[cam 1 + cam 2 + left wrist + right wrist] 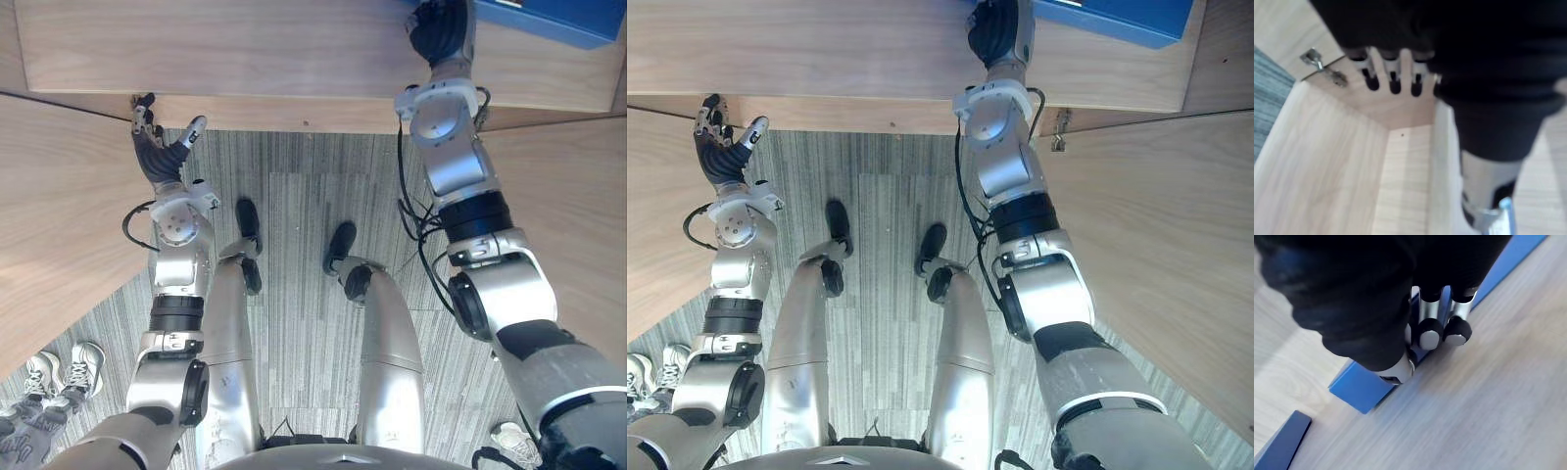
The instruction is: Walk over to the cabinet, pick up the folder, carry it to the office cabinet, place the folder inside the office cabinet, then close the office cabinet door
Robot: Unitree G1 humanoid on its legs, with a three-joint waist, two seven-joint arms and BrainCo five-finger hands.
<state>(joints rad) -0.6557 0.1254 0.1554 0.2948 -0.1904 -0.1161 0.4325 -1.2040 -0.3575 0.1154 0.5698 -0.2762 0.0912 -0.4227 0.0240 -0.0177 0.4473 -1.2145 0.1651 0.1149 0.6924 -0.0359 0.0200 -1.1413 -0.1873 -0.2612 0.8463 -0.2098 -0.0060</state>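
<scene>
Grips the blue folder [1359, 387] with the right robot hand [441, 31], fingers curled tight over its edge, the folder lying flat on the pale wooden cabinet shelf [245, 49], far to the right. Holds the left robot hand [157, 147] empty, fingers spread apart, just beside the open left door [59, 215]. Could drag the folder back toward the shelf edge if pulled away before the fingers let go (smooth laminate, probably little friction); could also jam the right door [568, 196] against an arm not yet withdrawn. Below: grey striped carpet [304, 196], a person's shoes [59, 372] at the lower left.
</scene>
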